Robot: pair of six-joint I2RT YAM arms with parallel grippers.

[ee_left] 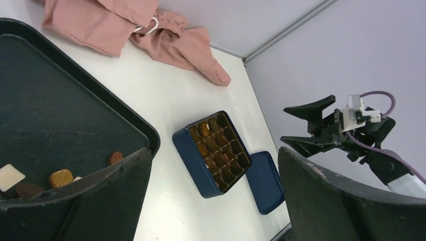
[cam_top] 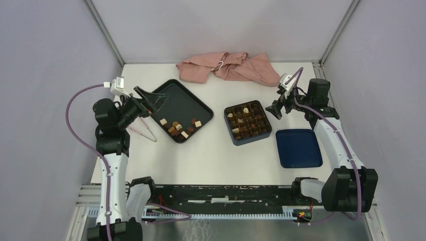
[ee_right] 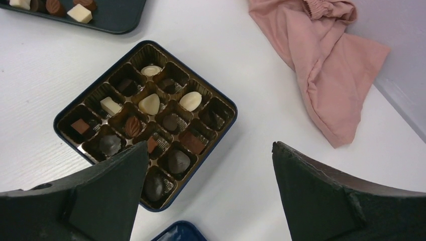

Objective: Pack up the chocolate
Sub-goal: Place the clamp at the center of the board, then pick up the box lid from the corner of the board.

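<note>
While both grippers hang wide open and empty, the loose chocolates (cam_top: pixel 179 128) sit in the near corner of the black tray (cam_top: pixel 183 100), just beside the left gripper (cam_top: pixel 156 102), clearly the closer one, whereas the right gripper (cam_top: pixel 278 108) hovers by the part-filled box (cam_top: pixel 247 122).

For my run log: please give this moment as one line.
left gripper: open, above tray | right gripper: open, near box | chocolate: part in box, part on tray
</note>
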